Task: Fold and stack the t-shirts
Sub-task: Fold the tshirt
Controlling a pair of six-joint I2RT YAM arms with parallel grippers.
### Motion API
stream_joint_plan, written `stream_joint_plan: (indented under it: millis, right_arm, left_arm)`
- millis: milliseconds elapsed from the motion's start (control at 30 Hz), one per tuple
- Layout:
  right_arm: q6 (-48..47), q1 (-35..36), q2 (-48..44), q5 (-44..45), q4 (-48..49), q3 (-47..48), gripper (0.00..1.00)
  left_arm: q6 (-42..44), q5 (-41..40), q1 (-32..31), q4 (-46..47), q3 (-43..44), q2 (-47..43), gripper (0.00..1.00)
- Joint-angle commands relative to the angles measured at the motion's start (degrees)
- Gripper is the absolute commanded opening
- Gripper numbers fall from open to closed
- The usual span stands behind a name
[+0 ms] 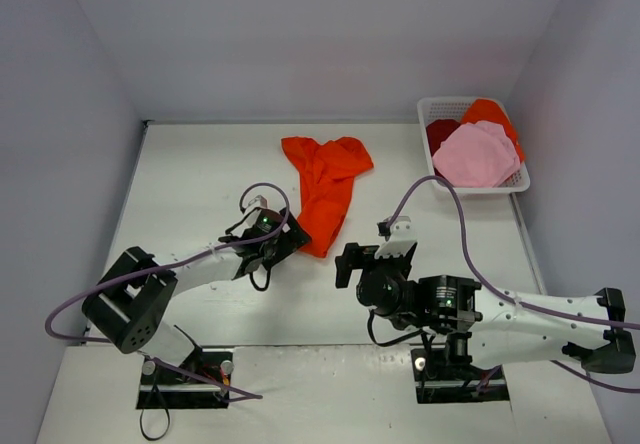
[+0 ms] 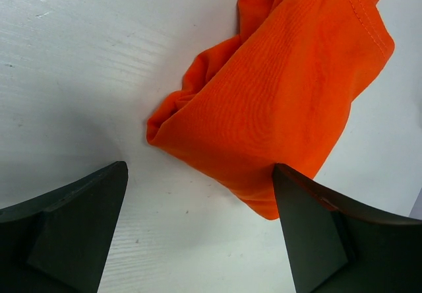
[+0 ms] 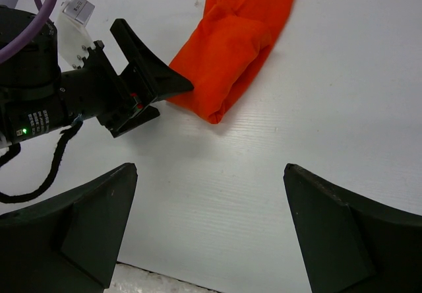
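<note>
A bright orange-red t-shirt point(image 1: 325, 186) lies crumpled in a long bunch on the white table point(image 1: 200, 174). My left gripper point(image 1: 287, 236) stands open at the bunch's near end point(image 2: 283, 101), and one finger point(image 2: 316, 240) overlaps the cloth's edge. Nothing is between its jaws but bare table and a bit of the cloth's edge. My right gripper point(image 1: 350, 262) is open too, high over bare table a little nearer than the shirt's tip point(image 3: 231, 49). In the right wrist view the left gripper point(image 3: 148, 82) touches the shirt's left edge. A pink point(image 1: 475, 156), a dark red point(image 1: 440, 132) and an orange t-shirt point(image 1: 493, 116) lie bunched in the basket.
The white lattice basket point(image 1: 520, 179) stands at the table's far right corner. Grey walls close in the table at the back and on both sides. A purple cable point(image 1: 440, 189) loops from the right arm towards the basket.
</note>
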Motion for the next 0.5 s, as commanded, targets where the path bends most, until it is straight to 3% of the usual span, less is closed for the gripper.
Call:
stream_joint_plan:
  millis: [0,467]
  right_arm:
    - [-0.2,0.0,0.5,3.9,0.5,1.7,0.9]
    - [0.8,0.0,-0.4,3.6,0.5,0.3,0.9]
  left_arm:
    - [-1.5,-0.9,-0.7,3.6,1.7,-0.6,0.86]
    - [-2.6,-2.9,-2.3,3.6,6.5,4.4,0.84]
